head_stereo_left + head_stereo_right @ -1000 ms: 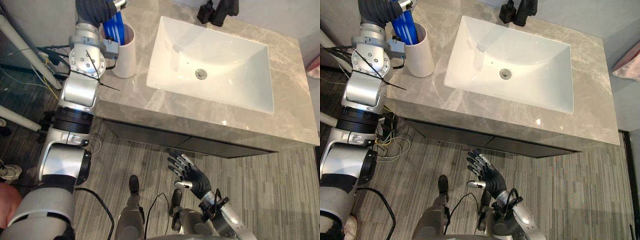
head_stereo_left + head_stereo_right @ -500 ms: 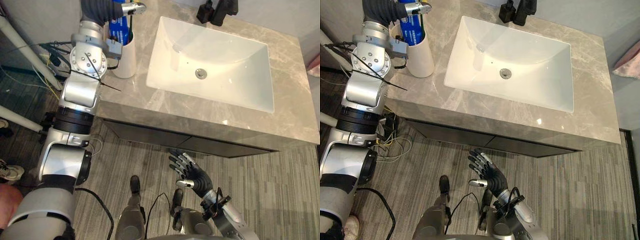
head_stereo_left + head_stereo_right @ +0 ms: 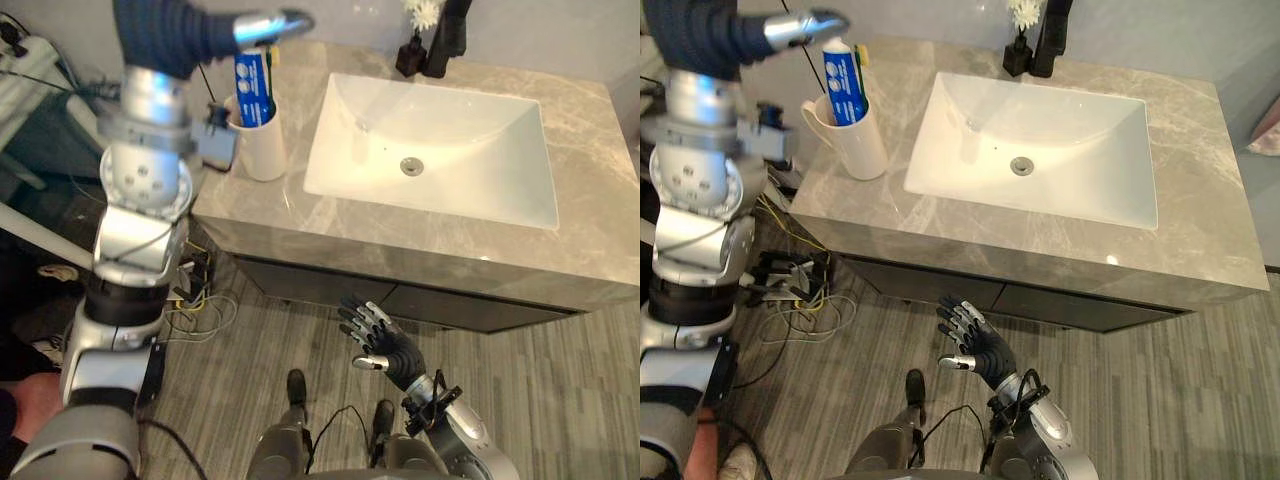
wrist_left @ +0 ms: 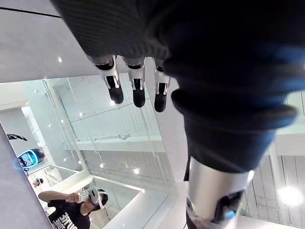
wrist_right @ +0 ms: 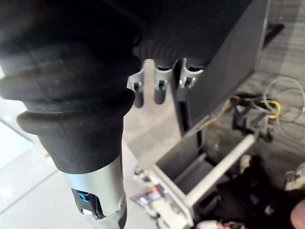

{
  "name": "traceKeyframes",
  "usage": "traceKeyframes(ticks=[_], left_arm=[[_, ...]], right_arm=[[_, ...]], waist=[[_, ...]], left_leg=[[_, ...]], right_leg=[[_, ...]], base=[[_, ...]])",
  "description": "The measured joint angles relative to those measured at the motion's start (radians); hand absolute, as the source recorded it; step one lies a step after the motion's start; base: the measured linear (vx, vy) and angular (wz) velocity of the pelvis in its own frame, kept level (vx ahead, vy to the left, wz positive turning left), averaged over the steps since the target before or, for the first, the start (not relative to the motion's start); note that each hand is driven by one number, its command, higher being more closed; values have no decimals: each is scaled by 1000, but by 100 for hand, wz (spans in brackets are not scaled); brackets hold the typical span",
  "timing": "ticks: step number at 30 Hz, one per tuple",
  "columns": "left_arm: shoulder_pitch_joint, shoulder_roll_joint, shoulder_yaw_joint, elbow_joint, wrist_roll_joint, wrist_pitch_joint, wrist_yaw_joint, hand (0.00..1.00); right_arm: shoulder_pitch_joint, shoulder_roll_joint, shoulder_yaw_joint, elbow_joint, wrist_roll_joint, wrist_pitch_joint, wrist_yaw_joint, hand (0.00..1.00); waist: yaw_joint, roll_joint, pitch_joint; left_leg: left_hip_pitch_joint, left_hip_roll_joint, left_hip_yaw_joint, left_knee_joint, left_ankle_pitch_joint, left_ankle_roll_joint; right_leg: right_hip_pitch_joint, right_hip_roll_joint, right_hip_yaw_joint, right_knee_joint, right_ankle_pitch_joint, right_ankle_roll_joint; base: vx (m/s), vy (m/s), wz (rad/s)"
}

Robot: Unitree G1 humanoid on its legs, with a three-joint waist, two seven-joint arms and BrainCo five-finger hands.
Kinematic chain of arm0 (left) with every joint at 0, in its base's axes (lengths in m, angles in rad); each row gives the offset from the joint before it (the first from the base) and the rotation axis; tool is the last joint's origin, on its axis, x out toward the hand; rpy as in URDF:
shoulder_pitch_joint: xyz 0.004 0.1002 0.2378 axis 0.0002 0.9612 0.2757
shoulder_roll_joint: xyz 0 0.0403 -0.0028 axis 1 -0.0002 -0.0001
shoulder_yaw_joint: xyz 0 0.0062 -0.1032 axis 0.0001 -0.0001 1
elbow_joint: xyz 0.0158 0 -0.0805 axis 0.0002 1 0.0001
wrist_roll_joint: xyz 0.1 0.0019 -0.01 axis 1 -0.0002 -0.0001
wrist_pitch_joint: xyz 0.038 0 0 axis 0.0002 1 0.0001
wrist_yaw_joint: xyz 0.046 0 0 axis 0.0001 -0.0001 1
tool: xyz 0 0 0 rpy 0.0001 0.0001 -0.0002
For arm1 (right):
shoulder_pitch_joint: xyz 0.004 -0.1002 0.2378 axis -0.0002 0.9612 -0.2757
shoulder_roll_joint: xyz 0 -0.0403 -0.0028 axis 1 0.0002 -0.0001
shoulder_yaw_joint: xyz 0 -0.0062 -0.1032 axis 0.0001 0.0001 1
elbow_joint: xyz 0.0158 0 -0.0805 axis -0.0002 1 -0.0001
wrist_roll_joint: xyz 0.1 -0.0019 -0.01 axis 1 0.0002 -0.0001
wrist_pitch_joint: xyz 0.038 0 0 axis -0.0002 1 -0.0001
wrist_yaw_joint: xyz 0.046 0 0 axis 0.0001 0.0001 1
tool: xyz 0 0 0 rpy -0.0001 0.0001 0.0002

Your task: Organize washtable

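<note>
Toothpaste (image 3: 845,85) upright in cup (image 3: 862,148)

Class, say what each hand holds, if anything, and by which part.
Nothing is held. The left hand is open above the toothpaste tube standing in the cup; the right hand is open, low in front of the counter.

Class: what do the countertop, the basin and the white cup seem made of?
Countertop: grey veined stone or imitation, polished, showing glints. Basin: probably glazed white ceramic, smooth and shiny. Cup: matte white, ceramic or plastic; unclear.
</note>
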Motion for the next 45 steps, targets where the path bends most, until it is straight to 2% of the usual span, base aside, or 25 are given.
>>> traceKeyframes(ticks=[2,4,5,8,12,17,22,32,36,39,45], left_arm=[[193,-73,30,-74,-68,1,-41,100],[330,-148,19,-120,-79,4,-69,100],[406,-194,-3,-136,-79,14,-90,100],[532,-265,-77,-136,-99,45,-131,100],[611,-331,-123,-132,-119,76,-163,100],[620,-359,-144,-80,-116,99,-175,100],[593,-369,-191,-9,-98,123,-171,100],[378,-359,-171,200,-2,146,-146,100],[317,-311,-155,265,-1,156,-148,100],[297,-267,-104,306,-1,164,-149,100],[283,-222,-67,366,-2,184,-151,100]], right_arm=[[26,7,-15,1,-11,2,1,0],[33,26,-25,1,-21,2,0,0],[34,37,-25,2,-33,2,0,0],[37,56,-25,3,-45,3,0,0],[59,58,-29,3,-58,17,0,0],[79,57,-45,3,-59,23,-2,0],[90,56,-63,3,-58,24,-5,0],[88,56,-63,3,-58,41,-5,0],[88,55,-66,3,-58,41,-5,0],[88,55,-66,3,-58,41,-5,0],[88,55,-65,3,-58,42,-4,0]], waist=[[7,-3,-12],[7,-8,-15],[7,-12,-19],[5,-18,-30],[3,-19,-52],[-1,-19,-60],[-3,-19,-61],[-5,-24,-64],[-7,-32,-68],[-15,-33,-67],[-28,-43,-66]], left_leg=[[0,-2,-7,0,-2,-2],[0,-4,-14,0,-3,-3],[0,-5,-17,0,-3,-4],[0,-5,-19,0,-4,-5],[1,-6,-17,0,-5,-3],[8,-2,-8,0,-4,-5],[9,-1,-4,0,-4,-5],[9,6,8,0,-4,-5],[0,7,10,0,-1,-1],[0,7,11,0,-1,0],[0,8,16,0,-3,-4]], right_leg=[[3,0,-6,-2,-1,1],[8,-2,-14,-2,-1,1],[10,-2,-17,-2,-1,1],[15,-2,-26,-4,-2,2],[16,-3,-24,-6,-6,8],[16,-1,-12,-6,-5,8],[15,-1,-8,-8,-5,8],[10,3,3,-12,0,2],[0,6,6,-11,6,5],[-1,6,7,-10,7,6],[-4,6,13,-9,4,2]], base=[[6,4,10],[7,11,11],[2,13,11],[-9,13,10],[3,1,-1],[17,-5,-6],[35,-7,-3],[30,-7,-3],[41,-6,-4],[41,-4,-1],[-1,2,-2]])
